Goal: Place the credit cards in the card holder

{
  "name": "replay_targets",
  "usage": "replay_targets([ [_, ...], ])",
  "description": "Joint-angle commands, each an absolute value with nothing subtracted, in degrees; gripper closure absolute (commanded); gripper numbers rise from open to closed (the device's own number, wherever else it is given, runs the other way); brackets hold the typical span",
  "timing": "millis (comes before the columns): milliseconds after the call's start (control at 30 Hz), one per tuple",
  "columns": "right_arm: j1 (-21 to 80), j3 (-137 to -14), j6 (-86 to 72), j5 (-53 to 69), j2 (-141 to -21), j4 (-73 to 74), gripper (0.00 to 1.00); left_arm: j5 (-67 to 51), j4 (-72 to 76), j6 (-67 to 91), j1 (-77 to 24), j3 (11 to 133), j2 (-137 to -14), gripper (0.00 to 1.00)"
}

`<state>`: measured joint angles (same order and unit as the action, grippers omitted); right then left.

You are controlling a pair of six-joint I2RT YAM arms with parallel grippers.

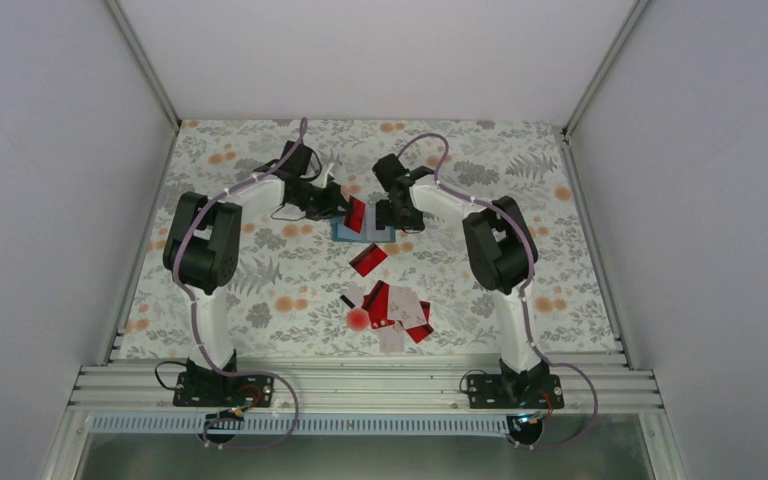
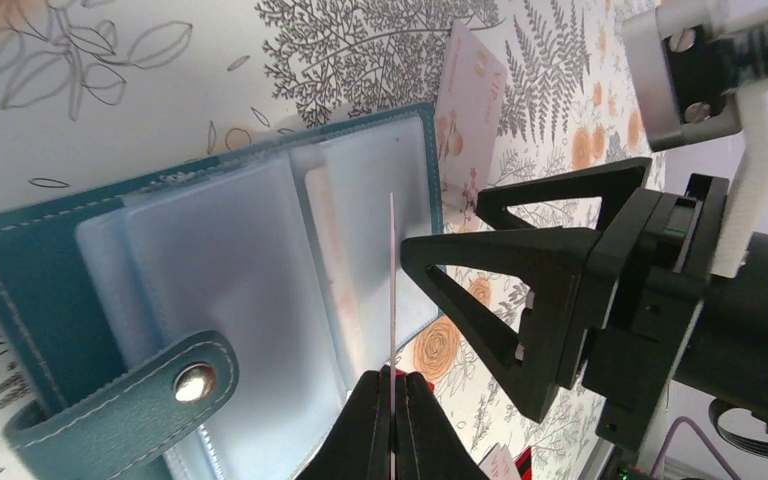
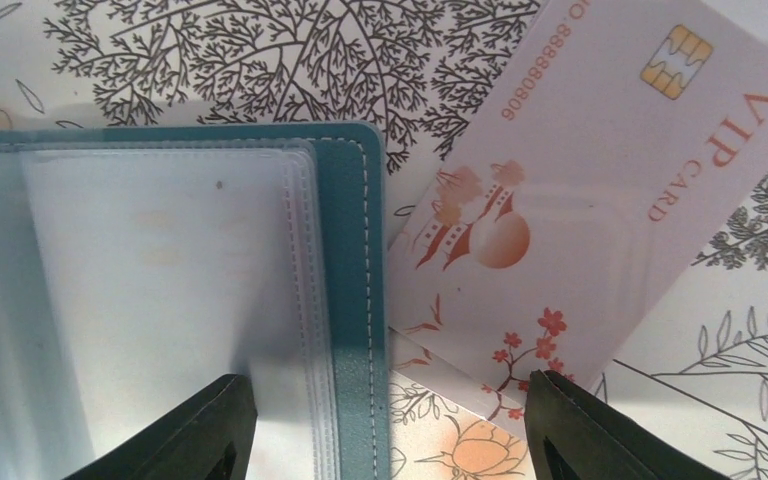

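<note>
Holder (image 1: 365,237) is at the far centre of the floral tabletop (image 1: 560,260), lying flat and open. It has a teal cover with pale stitching (image 2: 40,290), a stack of clear plastic sleeves (image 2: 220,270) and a strap with a metal snap (image 2: 140,395) flopped over its edge. Left hand (image 2: 392,380) is pinched shut on a red card (image 1: 355,213). The left wrist view shows this card edge-on as a thin line (image 2: 392,290), standing on edge over the sleeves; can't tell if it is in a slot. Right hand (image 3: 385,400) is just right of the holder with its jaws wide and gripping nothing. Its fingers (image 3: 210,430) straddle the holder's stitched edge and the corner of a VIP card (image 3: 600,200). That card is white with a gold chip, orange lettering and a red flower print; it lies flat, tilted, beside the holder's right edge and tucked slightly under it. A second red card (image 1: 368,259) lies alone just near of the holder. The other cards (image 1: 400,312), red and white, sit in a loose overlapping pile near centre, well apart from the holder, with a red blob (image 1: 358,319) at the pile's left.
</note>
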<state>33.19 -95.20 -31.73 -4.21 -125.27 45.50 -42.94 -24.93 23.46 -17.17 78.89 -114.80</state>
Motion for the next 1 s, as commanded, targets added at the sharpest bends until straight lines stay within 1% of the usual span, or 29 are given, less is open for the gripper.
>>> replay_targets([
  [0, 32.92, -92.26, -31.46, -3.5, -128.73, 46.08, 0.32, -44.77, -22.96, 24.25, -18.05, 80.05, -116.77, 0.98],
  [367, 32.46, -88.85, -31.9, -3.87, -126.46, 46.35, 0.32, -43.02, -25.12, 24.04, -18.05, 81.15, -119.18, 0.98],
  [967, 32.23, -87.85, -30.77, -3.16, -126.3, 45.9, 0.33, -42.06, -25.27, 25.06, -18.22, 79.81, -119.96, 0.98],
])
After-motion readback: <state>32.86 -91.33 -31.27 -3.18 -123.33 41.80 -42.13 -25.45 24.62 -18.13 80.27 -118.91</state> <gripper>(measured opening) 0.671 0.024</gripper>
